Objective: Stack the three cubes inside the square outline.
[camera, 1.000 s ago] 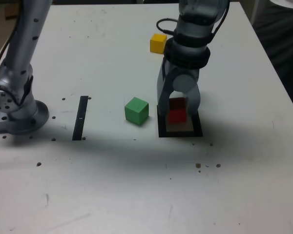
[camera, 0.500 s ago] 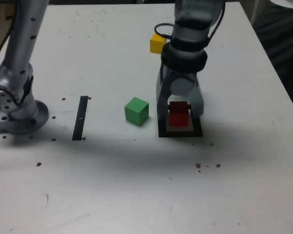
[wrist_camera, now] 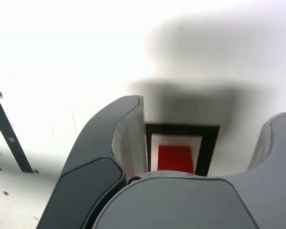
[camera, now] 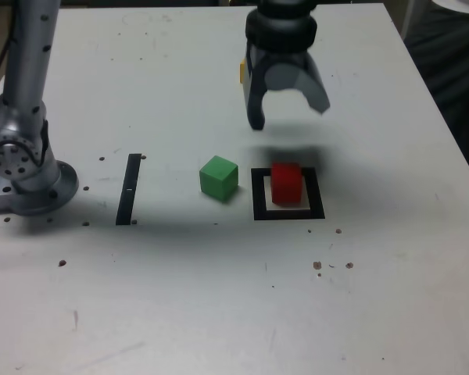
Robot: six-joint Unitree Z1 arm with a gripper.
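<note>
White table (camera: 219, 297) carries, from the exterior view's left, a black strip (camera: 129, 190), a green cube (camera: 219, 177), then a red cube (camera: 286, 183) inside the square outline (camera: 258, 195). Above, the gripper (camera: 288, 113) hangs empty, jaws apart, mostly hiding a yellow cube (camera: 241, 73).

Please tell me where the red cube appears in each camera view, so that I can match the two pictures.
Exterior view: the red cube stands inside the square outline, on the exterior view's right of the green cube.
Wrist view: the red cube shows between the open end effector's fingers.
Shared landmark: the square outline.
</note>
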